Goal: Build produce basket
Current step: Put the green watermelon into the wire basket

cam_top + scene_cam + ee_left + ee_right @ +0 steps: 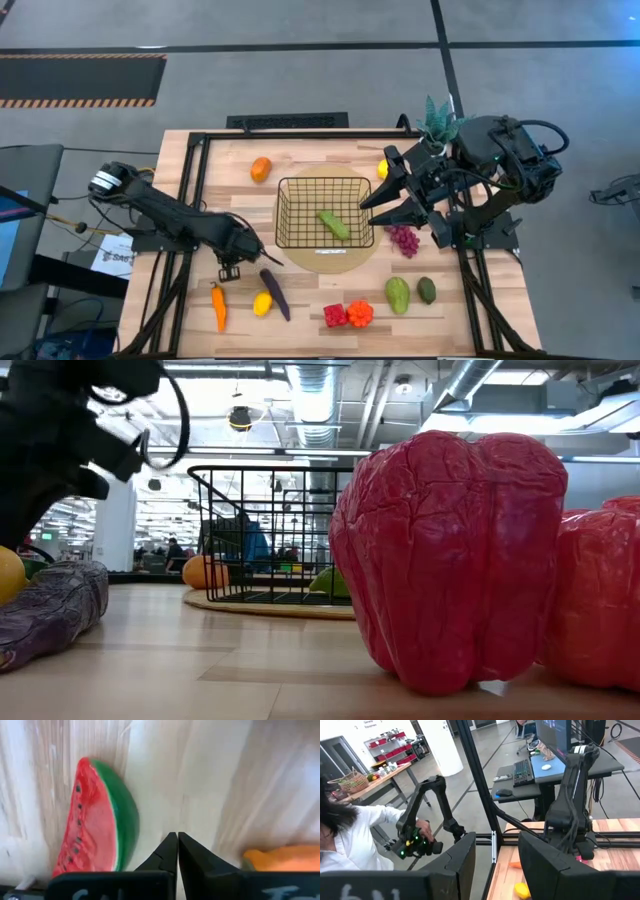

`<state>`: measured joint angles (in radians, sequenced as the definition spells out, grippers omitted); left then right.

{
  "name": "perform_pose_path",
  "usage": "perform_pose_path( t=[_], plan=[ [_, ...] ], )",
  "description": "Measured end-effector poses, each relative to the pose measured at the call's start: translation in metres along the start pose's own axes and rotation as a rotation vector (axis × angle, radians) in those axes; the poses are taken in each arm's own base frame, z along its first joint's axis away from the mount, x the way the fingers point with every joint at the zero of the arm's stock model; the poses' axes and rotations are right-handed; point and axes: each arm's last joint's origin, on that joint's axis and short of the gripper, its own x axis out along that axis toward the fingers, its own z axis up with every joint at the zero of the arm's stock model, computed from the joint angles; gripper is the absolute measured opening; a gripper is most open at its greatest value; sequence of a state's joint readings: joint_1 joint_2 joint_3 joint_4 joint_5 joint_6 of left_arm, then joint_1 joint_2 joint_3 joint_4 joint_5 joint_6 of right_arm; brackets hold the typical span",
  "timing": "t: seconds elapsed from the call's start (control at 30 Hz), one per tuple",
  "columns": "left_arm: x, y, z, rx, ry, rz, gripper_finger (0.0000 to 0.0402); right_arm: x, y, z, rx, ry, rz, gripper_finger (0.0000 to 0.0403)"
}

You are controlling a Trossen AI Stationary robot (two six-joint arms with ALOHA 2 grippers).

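Observation:
The black wire basket (pixel 322 213) stands on a round tan mat with one green piece of produce (pixel 335 224) in it. My left gripper (pixel 177 847) points down, shut and with nothing in it, just beside a watermelon slice (pixel 95 827) that lies on its side on the table. An orange carrot (pixel 280 857) lies on its other side. In the high view my left gripper (pixel 230 268) hides the slice. My right gripper (pixel 495 865) is held high by the basket's right side (pixel 388 198), level, open, with nothing between its fingers.
Around the basket lie an orange (pixel 261 168), a lemon (pixel 383 168), grapes (pixel 403 240), two avocados (pixel 398 295), red and orange peppers (pixel 347 315), an eggplant (pixel 275 293), a second lemon (pixel 262 303) and the carrot (pixel 218 305). A potted plant (pixel 438 120) stands at the far right. A person (pixel 350 835) sits beyond the table.

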<state>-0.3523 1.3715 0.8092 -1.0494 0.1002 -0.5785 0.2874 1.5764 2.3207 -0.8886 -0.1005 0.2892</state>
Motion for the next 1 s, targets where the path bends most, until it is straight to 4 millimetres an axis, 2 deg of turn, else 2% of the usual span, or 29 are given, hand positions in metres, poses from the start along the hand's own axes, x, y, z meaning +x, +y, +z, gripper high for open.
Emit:
perform_pose_path(
  t=[0.13, 0.27, 0.4, 0.53, 0.7, 0.83, 1.0],
  plan=[
    [-0.009, 0.011, -0.011, -0.017, -0.057, -0.046, 0.0000, 0.000, 0.000, 0.000, -0.009, 0.000, 0.000, 0.0167],
    [-0.010, 0.022, -0.020, -0.046, -0.078, -0.078, 0.0014, 0.000, 0.000, 0.000, -0.010, -0.001, 0.000, 0.0168],
    [-0.007, 0.026, -0.026, -0.040, -0.074, -0.104, 0.0049, 0.000, 0.000, 0.000, -0.010, -0.005, 0.001, 0.0164],
    [-0.003, 0.027, -0.028, -0.018, -0.062, -0.090, 0.0102, 0.000, 0.000, 0.001, -0.010, -0.007, 0.002, 0.0160],
    [-0.003, 0.029, -0.028, 0.092, -0.088, -0.045, 0.0164, 0.000, 0.000, 0.001, -0.010, -0.006, 0.001, 0.0159],
    [-0.003, 0.030, -0.029, 0.182, -0.085, -0.008, 0.0185, 0.000, 0.000, 0.000, -0.002, -0.001, 0.000, 0.0159],
    [-0.003, 0.034, -0.032, 0.220, -0.062, 0.054, 0.0187, -0.004, 0.001, 0.001, -0.003, -0.007, 0.003, 0.0160]
  ],
)
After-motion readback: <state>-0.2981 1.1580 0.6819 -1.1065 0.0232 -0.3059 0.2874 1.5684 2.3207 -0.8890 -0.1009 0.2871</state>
